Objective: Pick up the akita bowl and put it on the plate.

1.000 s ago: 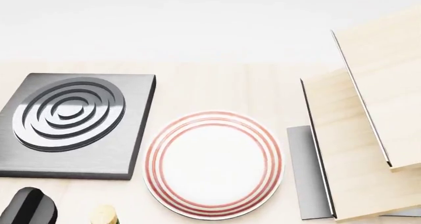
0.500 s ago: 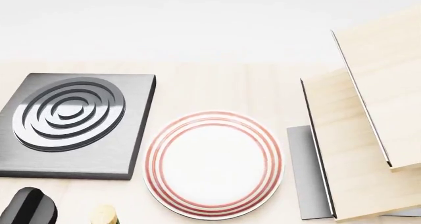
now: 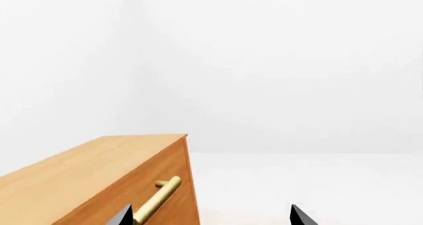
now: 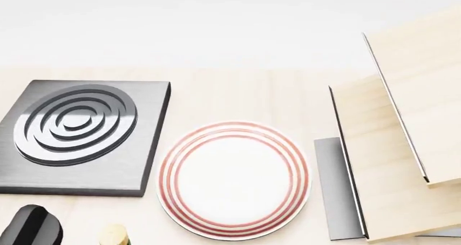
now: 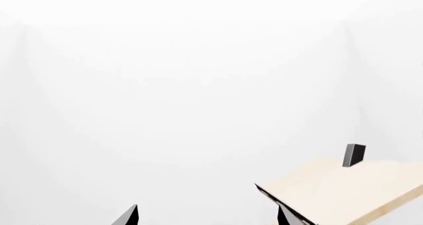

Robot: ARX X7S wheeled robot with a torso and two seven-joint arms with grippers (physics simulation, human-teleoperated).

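Observation:
The plate (image 4: 234, 180), white with thin red rings round its rim, lies bare on the light wooden counter in the head view, just right of the stove burner. The akita bowl is out of view in every frame. My left gripper (image 3: 211, 218) shows only its two dark fingertips (image 3: 123, 218), set wide apart and open, with nothing between them; a wooden cabinet lies beyond. In the right wrist view my right gripper (image 5: 207, 218) is likewise open and empty, facing a white background. Neither gripper appears in the head view.
A square grey stove burner (image 4: 79, 134) sits left of the plate. Pale wooden panels (image 4: 392, 148) over a grey sheet (image 4: 333, 191) stand to its right. A dark rounded object (image 4: 32, 226) and a pale yellow knob (image 4: 114, 236) lie at the near left edge. A cabinet with a brass handle (image 3: 158, 197) is near the left gripper.

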